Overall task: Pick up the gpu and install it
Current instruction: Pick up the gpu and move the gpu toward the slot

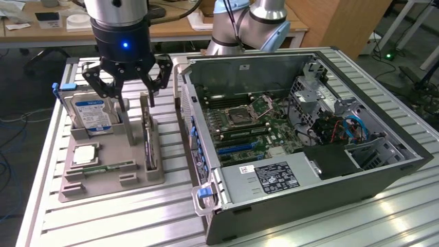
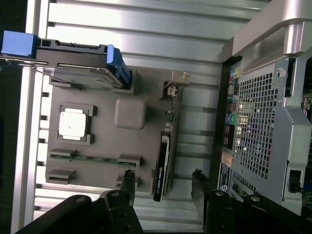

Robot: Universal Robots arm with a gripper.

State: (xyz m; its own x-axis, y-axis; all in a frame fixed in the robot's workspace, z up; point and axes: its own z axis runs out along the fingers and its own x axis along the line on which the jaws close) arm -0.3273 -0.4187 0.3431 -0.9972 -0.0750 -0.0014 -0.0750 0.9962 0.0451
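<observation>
Presently hanging with the end effector [image 1: 135,102] spread wide and empty, just above the gpu [image 1: 149,141]. Seen from the wrist view, straddling the card's thin edge, one finger [image 2: 127,181] on each side, touching nothing. Finds the gpu standing on edge in a slot of the grey holder tray [image 1: 96,188], along the side nearest the open computer case [image 1: 295,144], with the hard drive [image 1: 92,113] upright just beside.

Likely trouble, judged from here:
- Closing off-centre, so tilting the thin card in its slot or pressing on components rather than the board.
- Clipping the hard drive with the outer finger, given how near it stands.
- Lifting askew, so jamming the card against the slot walls and dragging the tray along.
- Gripping too little of a narrow edge, so letting the card slip or swing.

Underneath, a table [image 1: 103,224] of pale ribbed aluminium slats, glaring in places, with grooves apt to catch a dropped corner. Beyond, wooden desks [image 1: 28,32] strewn with papers, the arm's own joints, and cables on the floor.
</observation>
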